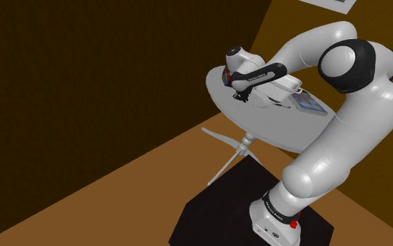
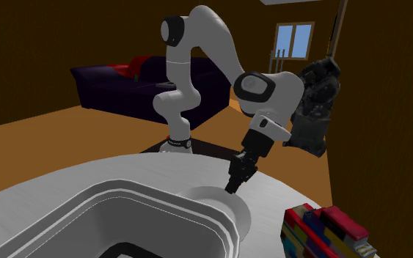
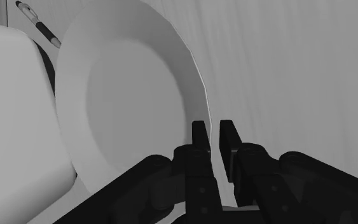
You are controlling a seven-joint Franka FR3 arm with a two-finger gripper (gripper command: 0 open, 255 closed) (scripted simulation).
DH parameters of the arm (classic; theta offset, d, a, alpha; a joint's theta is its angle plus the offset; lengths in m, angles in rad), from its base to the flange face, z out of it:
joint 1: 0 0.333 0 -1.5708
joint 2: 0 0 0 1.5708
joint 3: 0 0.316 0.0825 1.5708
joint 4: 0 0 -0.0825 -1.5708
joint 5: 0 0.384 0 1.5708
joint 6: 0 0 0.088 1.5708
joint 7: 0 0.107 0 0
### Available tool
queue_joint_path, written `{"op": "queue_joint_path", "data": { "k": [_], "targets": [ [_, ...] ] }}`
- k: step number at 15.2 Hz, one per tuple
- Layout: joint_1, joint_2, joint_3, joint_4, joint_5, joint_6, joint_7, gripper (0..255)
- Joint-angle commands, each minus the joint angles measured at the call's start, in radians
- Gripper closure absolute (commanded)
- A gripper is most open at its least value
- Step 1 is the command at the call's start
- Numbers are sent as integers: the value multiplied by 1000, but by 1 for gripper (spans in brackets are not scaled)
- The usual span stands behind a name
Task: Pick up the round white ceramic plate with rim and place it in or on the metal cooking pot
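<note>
A round white plate [image 3: 126, 95] with a raised rim lies on the pale round table [image 1: 257, 126]. It sits right beside the large pale pot [image 2: 146, 198], whose thick stepped rim fills the second exterior view's lower left. My black gripper [image 3: 212, 127] reaches down onto the plate's edge farthest from the pot, and its two fingers are open at the rim. From the second exterior view the gripper [image 2: 232, 188] touches the plate [image 2: 223, 205] at its far edge. In the shoulder view the gripper [image 1: 238, 95] is low over the table's middle. The pot's wall [image 3: 12, 127] stands right beside the plate.
A black pen [image 3: 41, 27] lies on the table past the plate. A multicoloured block stack [image 2: 322, 231] sits at the table's near edge. A flat tablet-like item [image 1: 306, 103] rests near the arm. A dark sofa [image 2: 117, 80] stands behind the stand.
</note>
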Motion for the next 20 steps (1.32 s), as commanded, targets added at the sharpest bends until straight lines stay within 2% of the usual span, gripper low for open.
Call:
{"op": "queue_joint_path", "data": {
  "k": [1,5,20],
  "targets": [
    [0,0,0,-1,1,0,0,255],
    [0,0,0,-1,1,0,0,255],
    [8,-91,10,81,56,-137,-119,255]
  ]
}}
